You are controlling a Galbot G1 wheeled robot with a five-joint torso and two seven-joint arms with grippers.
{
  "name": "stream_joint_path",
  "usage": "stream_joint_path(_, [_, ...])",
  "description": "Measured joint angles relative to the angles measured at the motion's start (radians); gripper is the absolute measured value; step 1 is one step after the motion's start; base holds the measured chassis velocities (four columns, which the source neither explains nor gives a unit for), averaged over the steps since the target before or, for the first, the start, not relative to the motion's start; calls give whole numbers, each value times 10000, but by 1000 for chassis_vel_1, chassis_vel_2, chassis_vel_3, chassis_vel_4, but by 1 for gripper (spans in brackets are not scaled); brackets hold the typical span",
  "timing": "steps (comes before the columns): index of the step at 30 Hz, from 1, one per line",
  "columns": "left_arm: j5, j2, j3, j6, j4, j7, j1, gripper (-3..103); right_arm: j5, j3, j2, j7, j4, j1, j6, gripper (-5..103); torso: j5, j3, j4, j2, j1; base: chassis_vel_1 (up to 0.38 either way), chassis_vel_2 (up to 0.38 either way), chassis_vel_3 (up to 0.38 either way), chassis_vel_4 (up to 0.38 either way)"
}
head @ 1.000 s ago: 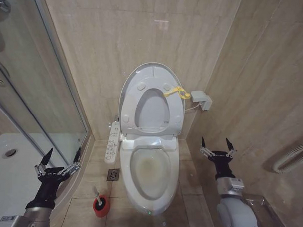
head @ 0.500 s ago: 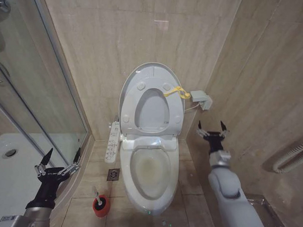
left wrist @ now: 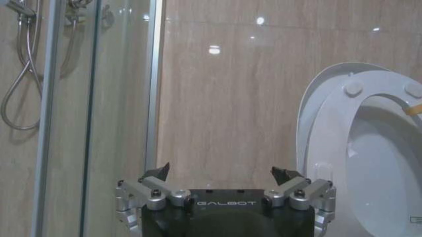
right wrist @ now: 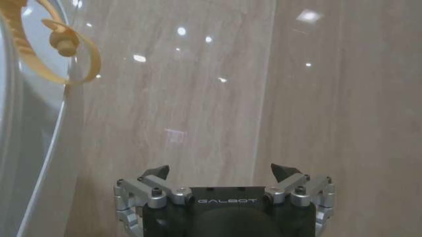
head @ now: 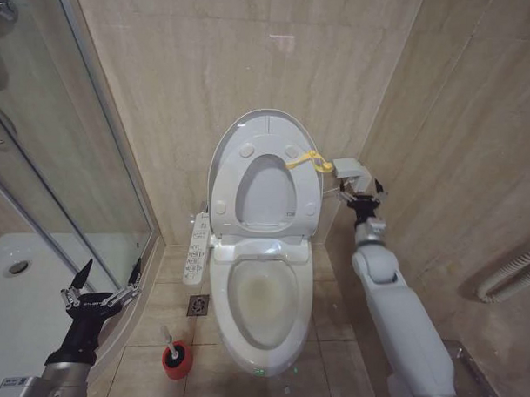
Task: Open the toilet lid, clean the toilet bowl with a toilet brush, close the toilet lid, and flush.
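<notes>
Fingers spread apart, the right gripper [head: 363, 192] reaches beside the raised toilet lid [head: 266, 129] at centre frame, seemingly for its yellow strap [head: 308, 161], while the left gripper [head: 101, 279] waits open, lower left

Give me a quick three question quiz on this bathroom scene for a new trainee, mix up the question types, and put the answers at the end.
1. True or false: the toilet lid is raised against the wall.
2. Where is the toilet brush? A) in the left gripper B) in its red holder on the floor C) inside the toilet bowl
3. Fill in: the right gripper, jaws open, is extended near the small box on the wall and the yellow ____.

Key: 1 true; 2 B; 3 strap.
</notes>
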Motion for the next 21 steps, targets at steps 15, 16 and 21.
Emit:
stream_joint_path(15, [0, 0, 0, 0, 0, 0, 0, 100, -226, -1017, 293, 18, -2109, 2404, 313, 100, -1, -1, -2, 1, -1, 0, 0, 0, 0])
stream_joint_path(16, [0, 0, 0, 0, 0, 0, 0, 100, -226, -1017, 293, 18, -2109, 2404, 313, 100, -1, -1, -2, 1, -1, 0, 0, 0, 0])
stream_joint_path(21, [0, 0, 0, 0, 0, 0, 0, 100, -325, -1194, 490, 5, -2499, 2828, 409, 100, -2, -1, -2, 1, -1, 0, 0, 0, 0])
